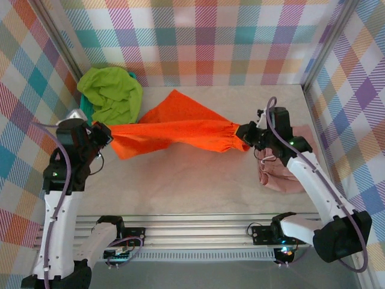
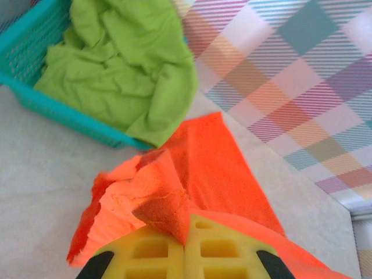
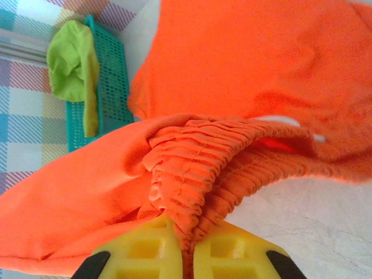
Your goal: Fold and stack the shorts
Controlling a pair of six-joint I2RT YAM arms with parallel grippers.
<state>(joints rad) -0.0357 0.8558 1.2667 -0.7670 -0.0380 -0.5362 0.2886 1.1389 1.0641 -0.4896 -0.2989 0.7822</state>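
Orange shorts (image 1: 180, 129); lime green shorts (image 1: 111, 93); dusty pink shorts (image 1: 283, 177); teal mesh basket (image 2: 26, 49); pastel plaid walls (image 1: 240, 36); beige table (image 1: 192, 177).

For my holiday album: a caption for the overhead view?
Left gripper and right gripper hold the orange shorts stretched between them.

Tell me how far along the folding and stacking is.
Possibly done: the pink shorts lie in a compact bundle by the right arm, though I cannot confirm the fold. In hand: the orange shorts hang stretched between the left claw, shut on a corner, and the right claw, shut on the waistband. Remaining: the green shorts sit crumpled in the teal basket; nothing is stacked.
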